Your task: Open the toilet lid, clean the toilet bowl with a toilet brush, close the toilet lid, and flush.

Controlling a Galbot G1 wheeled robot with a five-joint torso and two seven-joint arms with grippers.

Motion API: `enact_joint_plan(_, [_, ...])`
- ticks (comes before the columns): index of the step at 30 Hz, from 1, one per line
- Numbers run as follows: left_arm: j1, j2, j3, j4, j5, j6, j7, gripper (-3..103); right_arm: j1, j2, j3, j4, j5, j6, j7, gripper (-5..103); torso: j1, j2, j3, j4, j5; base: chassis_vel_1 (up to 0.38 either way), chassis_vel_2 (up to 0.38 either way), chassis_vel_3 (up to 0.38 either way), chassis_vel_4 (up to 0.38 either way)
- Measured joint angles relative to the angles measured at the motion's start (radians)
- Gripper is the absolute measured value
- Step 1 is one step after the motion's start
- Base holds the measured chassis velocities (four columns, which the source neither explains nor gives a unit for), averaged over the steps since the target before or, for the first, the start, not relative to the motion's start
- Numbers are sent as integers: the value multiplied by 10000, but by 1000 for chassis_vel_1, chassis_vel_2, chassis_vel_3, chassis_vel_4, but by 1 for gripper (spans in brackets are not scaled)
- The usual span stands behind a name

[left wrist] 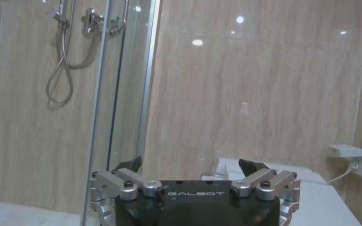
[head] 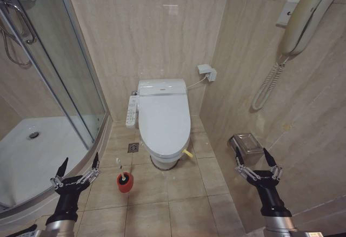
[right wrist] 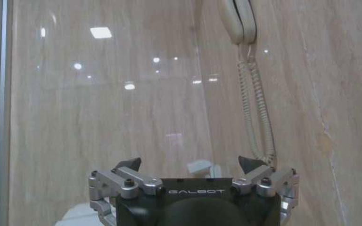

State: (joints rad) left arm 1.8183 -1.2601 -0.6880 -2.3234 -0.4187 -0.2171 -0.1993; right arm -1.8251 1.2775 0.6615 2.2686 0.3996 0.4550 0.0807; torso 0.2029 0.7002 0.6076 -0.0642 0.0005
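Head view had the toilet lid (head: pixel 164 119) down flat over the toilet bowl (head: pixel 165 160), dead centre against the back wall, and that toilet was the anchor for everything. A yellow strap (head: pixel 187 153) poked out at the lid's front edge, on the robot's right of the bowl. Beside the toilet on the robot's left, a white control panel (head: pixel 131 110) hung along the seat. On the floor, in front of the toilet and to the robot's left of it, stood a small red holder (head: pixel 124 183) with the toilet brush (head: pixel 125 179) sitting in it, black head showing. A floor drain (head: pixel 133 148) lay behind the holder, to the robot's left of the bowl.

Left gripper (head: pixel 76 170) hovered well short of the toilet, over the curved edge of the shower tray (head: pixel 32 156), jaws spread wide and holding nothing. Right gripper (head: pixel 258 163) hung level with it on the toilet's other side, close by the metal paper holder (head: pixel 246 145) on the side wall, jaws likewise splayed apart and empty. A wall phone (head: pixel 304 15) sat high above it.
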Motion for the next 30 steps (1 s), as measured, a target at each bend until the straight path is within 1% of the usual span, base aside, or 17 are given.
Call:
enact_joint_plan(7, [112,-11,-190,-116,-4,-26,10,100,137,58,-78,192,5,-4,84,100,0,0,0,0,0,0,0,0,0])
enact_joint_plan(15, [96,-81,-193,-50,2,-72,38,100,230,112,-177,121,22,81,70,100,-2,0,-1,0,0,-31,30,40,-25])
enact_joint_plan(20, [18,-113,-108,111,34,-83,51,100,298,135,-148,29,56,90,79,100,-1,1,0,-2,-1,-146,124,143,-151])
enact_joint_plan(26, [-33,-136,-40,211,49,-112,54,100,320,128,-100,-101,48,171,86,100,3,-1,1,3,0,-191,223,225,-209])
enact_joint_plan(30, [-50,-146,-22,267,52,-143,57,100,352,131,-100,-143,52,341,2,100,5,-1,2,0,0,-280,266,264,-266])
